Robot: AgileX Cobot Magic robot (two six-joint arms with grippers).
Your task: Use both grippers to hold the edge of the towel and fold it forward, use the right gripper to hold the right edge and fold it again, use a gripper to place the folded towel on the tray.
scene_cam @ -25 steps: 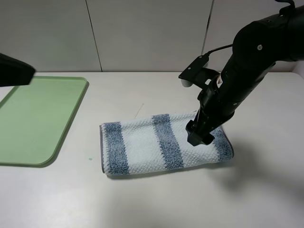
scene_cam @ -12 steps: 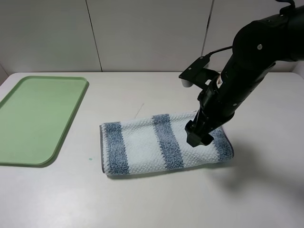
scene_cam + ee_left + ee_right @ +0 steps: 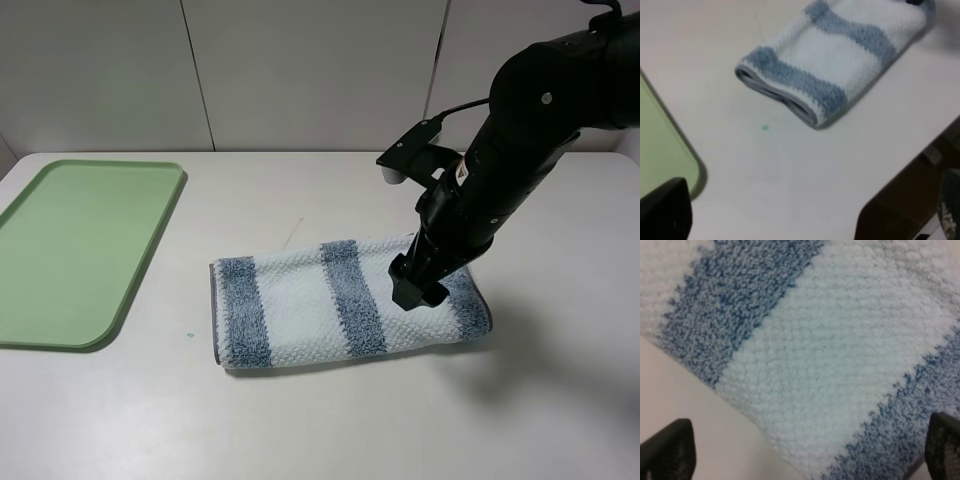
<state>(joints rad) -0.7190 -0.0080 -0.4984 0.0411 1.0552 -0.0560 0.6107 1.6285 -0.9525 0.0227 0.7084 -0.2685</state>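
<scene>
Lying mid-worktop: towel, one item, folded once into a long strip with three blue-grey stripes on show.
- Long axis: roughly left to right across the exterior view.
- Grey hem: visible at the left end. The right end is rounded, and a grey hem can be made out there too.

Right pincer: jaws spread wide, nothing held. The tips point down over the cloth between the middle stripe and the right stripe. They do not touch the pile.

Left pincer: spread wide and empty, absent from the exterior view. Its wrist camera looks at the towel's left end from well apart.

Tray: pale green, at the far left of the worktop, well apart from the towel.

Governing relation: the right edge of the towel lies just outboard of the right pincer, along the long axis.

Assessment: the second fold is not yet made. The right arm is much the nearer. The pincer probably needs to shift outward to that edge before closing.
</scene>
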